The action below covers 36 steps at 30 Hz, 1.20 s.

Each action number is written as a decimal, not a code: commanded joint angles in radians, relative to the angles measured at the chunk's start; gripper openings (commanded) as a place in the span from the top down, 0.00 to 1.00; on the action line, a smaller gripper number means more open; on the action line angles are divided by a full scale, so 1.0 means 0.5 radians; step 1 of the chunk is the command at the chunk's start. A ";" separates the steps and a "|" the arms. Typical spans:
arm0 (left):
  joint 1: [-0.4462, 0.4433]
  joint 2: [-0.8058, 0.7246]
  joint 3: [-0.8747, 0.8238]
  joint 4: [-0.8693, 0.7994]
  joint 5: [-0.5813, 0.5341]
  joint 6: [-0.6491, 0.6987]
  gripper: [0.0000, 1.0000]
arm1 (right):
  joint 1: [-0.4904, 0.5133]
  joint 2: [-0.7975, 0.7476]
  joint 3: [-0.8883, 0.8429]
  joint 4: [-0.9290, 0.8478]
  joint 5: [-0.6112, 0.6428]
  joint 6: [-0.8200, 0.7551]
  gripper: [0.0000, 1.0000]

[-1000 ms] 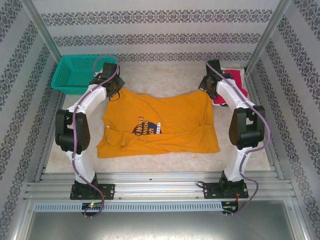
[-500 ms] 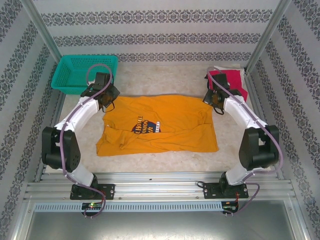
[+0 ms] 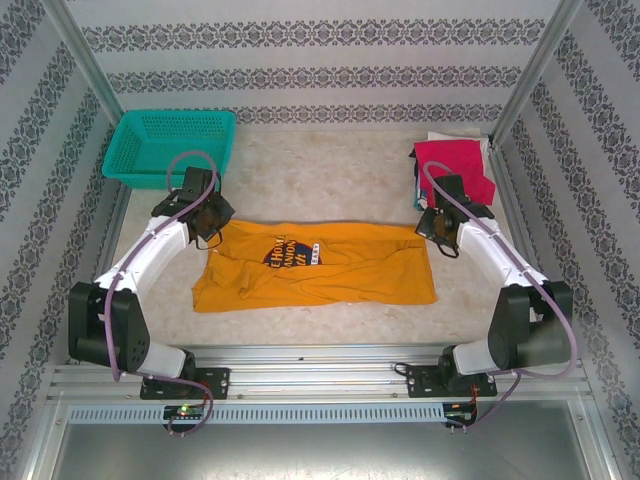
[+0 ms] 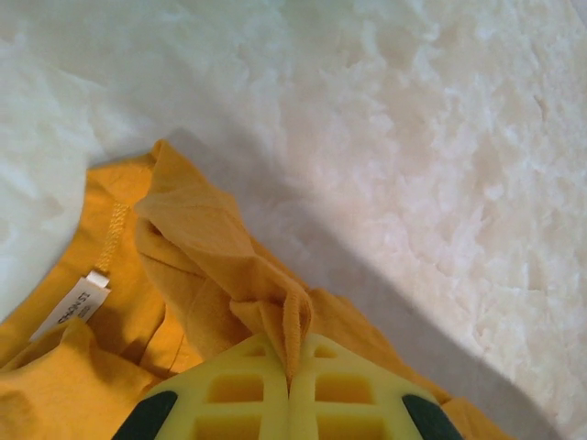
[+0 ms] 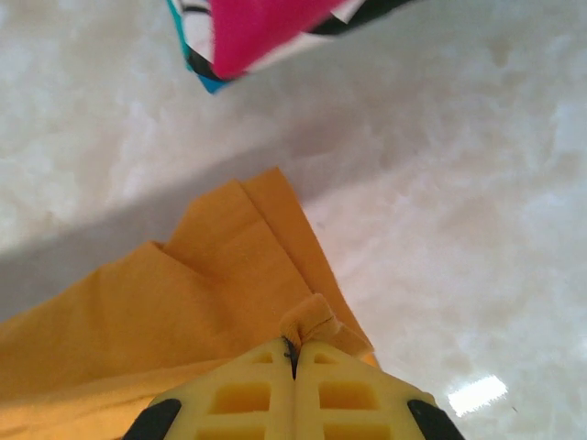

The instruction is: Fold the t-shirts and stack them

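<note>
Outstretched left gripper (image 3: 210, 221) and right gripper (image 3: 433, 226) pinch t-shirt (image 3: 350, 266)

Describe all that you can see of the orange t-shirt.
The orange t-shirt is soft mustard cloth with dark blue and white chest lettering and a small white label inside the neck. It lies wrinkled across the pale table in a wide band, partly folded. The left gripper and the right gripper each pinch a far corner, shut on the cloth.
</note>
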 commanded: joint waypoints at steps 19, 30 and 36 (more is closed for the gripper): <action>0.037 -0.178 0.024 -0.486 0.145 0.179 1.00 | -0.040 -0.401 -0.261 -0.400 0.125 0.080 1.00; 0.039 -0.297 0.068 -0.669 0.276 0.136 1.00 | -0.043 -0.287 -0.272 -0.406 0.097 0.092 1.00; 0.042 -0.379 0.105 -0.845 0.230 0.185 1.00 | -0.040 -0.242 -0.264 -0.369 0.076 0.084 1.00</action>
